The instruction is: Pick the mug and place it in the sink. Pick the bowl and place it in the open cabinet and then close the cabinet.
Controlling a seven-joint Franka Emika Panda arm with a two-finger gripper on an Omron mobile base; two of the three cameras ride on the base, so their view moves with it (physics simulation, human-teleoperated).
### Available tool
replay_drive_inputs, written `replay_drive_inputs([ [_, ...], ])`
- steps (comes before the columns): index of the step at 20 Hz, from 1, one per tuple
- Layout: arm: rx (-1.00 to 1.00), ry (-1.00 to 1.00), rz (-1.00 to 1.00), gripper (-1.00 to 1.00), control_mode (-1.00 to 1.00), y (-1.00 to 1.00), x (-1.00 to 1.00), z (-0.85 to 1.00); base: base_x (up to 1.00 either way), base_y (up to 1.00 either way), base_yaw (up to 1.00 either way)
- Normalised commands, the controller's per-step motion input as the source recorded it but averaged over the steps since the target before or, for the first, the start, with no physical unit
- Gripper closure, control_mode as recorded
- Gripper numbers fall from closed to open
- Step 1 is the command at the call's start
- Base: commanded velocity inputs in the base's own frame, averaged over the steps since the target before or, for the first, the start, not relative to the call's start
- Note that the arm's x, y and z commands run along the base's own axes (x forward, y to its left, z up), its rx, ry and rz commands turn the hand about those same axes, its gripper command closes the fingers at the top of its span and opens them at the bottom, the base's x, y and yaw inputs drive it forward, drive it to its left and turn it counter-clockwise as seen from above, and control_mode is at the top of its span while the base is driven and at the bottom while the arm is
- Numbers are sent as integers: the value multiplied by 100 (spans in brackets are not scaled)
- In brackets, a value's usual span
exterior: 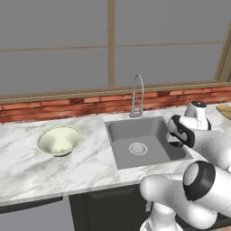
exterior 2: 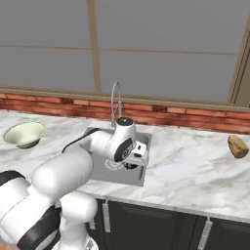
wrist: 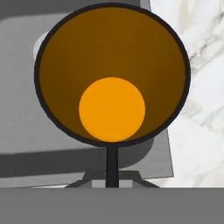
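Hand view first, and we're staring straight down into the mug [wrist: 112, 74]: a dark rim, brown inner wall, bright orange floor. The gripper [wrist: 112, 173] has its fingers pressed together, pinching the mug's handle at the near side, a dark bar rising to meet the rim. Beneath the mug lies the grey sink [wrist: 22, 109], with marble counter [wrist: 197, 87] off to the right of that picture. Over to the left base view: the white arm bends in from the lower right and the hand hangs over the right side of the sink [exterior: 124, 131], round metal drain [exterior: 138, 148] in the middle of the basin floor and the chrome faucet [exterior: 136, 97] standing behind it against the brick strip. The bowl [exterior: 59, 140], pale cream and upright, sits on the counter [exterior: 27, 167] well to the left of the sink. Right base view agrees: the bowl [exterior 2: 24, 134] far left, the gripper [exterior 2: 132, 163] low over the basin with something dark beneath it, and a brown lumpy thing [exterior 2: 238, 146] resting on the counter at the far right.
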Motion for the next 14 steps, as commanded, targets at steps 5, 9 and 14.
replay_drive_inputs([
  [5, 0, 5, 14, 100, -100, 33, 38, 0, 0, 0, 0],
  [9, 0, 0, 11, 100, -100, 19, 26, -11, 0, 0, 0],
  [14, 0, 0, 7, 100, -100, 4, 13, -13, 0, 0, 0],
])
